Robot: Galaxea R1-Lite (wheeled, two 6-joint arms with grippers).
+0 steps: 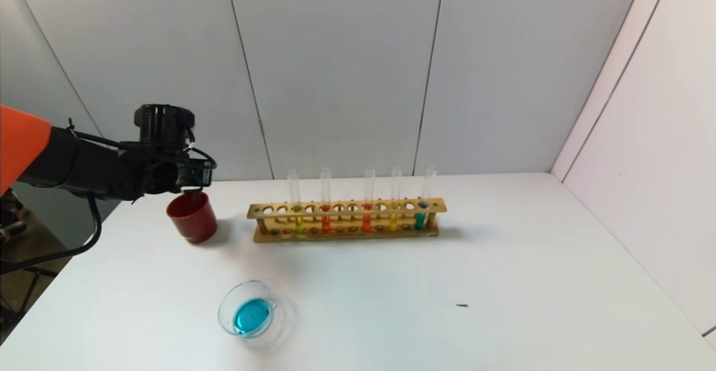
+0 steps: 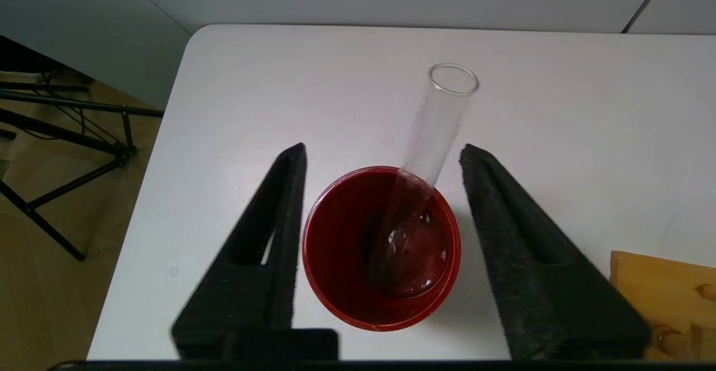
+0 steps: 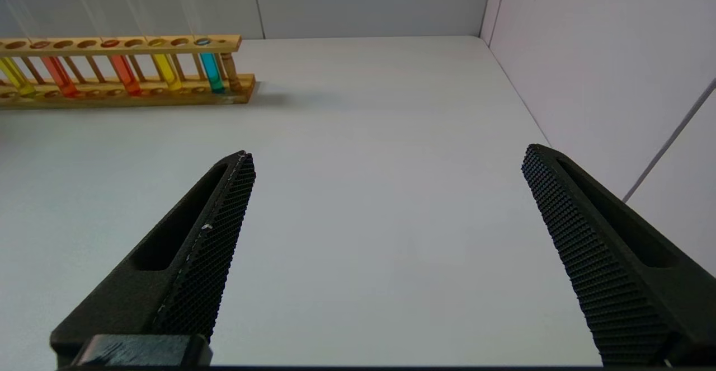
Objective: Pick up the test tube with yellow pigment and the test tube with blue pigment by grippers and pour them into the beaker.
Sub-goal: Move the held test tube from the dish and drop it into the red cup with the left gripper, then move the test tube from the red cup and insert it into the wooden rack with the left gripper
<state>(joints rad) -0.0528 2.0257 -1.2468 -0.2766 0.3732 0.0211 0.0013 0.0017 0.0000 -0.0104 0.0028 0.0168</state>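
The beaker stands at the front left of the table and holds cyan-blue liquid. The test tube with yellow pigment stands at the left end of the wooden rack; it also shows in the right wrist view. A test tube with blue pigment stands at the rack's right end, also in the right wrist view. My left gripper is open above the dark red cup. An empty clear tube leans in the cup, touching neither finger. My right gripper is open and empty over bare table.
The rack also holds two red-orange tubes and an amber-yellow tube. The red cup stands left of the rack, near the table's left edge. A small dark speck lies at the front right. Walls close the back and right.
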